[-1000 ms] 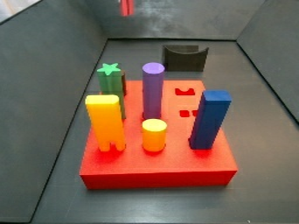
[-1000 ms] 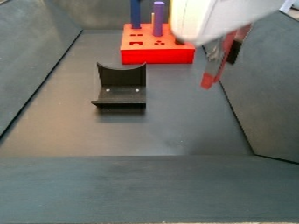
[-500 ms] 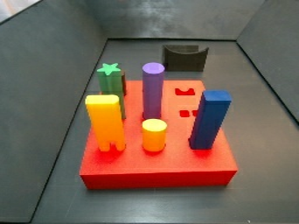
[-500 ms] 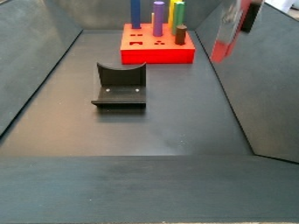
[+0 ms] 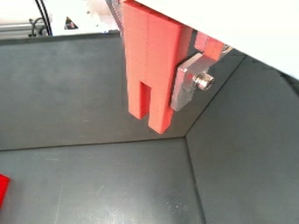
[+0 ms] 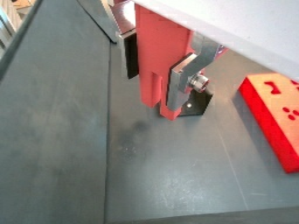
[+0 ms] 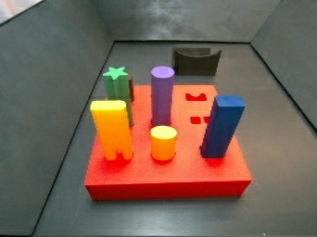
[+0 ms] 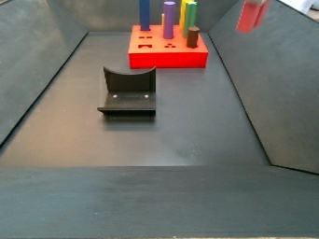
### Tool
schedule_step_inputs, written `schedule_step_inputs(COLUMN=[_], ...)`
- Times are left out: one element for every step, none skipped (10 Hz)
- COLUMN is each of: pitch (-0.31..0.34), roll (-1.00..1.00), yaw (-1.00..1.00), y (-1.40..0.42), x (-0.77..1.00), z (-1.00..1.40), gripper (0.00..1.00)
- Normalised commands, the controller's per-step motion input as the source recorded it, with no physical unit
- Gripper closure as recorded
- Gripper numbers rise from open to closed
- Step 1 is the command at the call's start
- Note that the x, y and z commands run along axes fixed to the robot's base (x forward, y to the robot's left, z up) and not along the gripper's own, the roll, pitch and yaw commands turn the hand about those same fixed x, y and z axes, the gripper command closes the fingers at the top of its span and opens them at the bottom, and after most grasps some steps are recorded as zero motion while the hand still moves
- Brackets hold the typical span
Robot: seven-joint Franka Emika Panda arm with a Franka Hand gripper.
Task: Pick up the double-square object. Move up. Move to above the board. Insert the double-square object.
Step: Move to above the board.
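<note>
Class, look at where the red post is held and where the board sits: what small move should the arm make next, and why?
Probably travel sideways toward the board. The gripper holds the red post well above the floor; in a side view the post hangs high and off to one side of the board, whose empty holes are not yet beneath it.

A side view sits close to the board (image 7: 168,167), looking down past its posts to the dark grey block (image 7: 196,61) behind; another side view looks from the opposite end, farther back, with the dark grey block (image 8: 127,91) nearer than the board (image 8: 169,51); both wrist views look down along the end effector (image 5: 163,87) (image 6: 176,83), clamped on the double-square object (image 5: 149,70) (image 6: 158,61), high above the floor; one catches the board (image 6: 278,109) beside it.
</note>
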Motion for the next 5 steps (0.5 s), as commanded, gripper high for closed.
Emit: schedule_step_inputs(pitch=[0.091, 0.091, 0.089, 0.088, 0.070], roll=[0.09, 0.08, 0.08, 0.07, 0.06], yaw=[0.03, 0.03, 0.03, 0.03, -1.00], y=[-0.01, -0.01, -0.01, -0.01, -1.00], x=[-0.01, -0.01, -0.01, 0.00, 0.22], z=[0.64, 0.49, 0.39, 0.18, 0.03], gripper=[1.00, 1.00, 1.00, 1.00, 1.00])
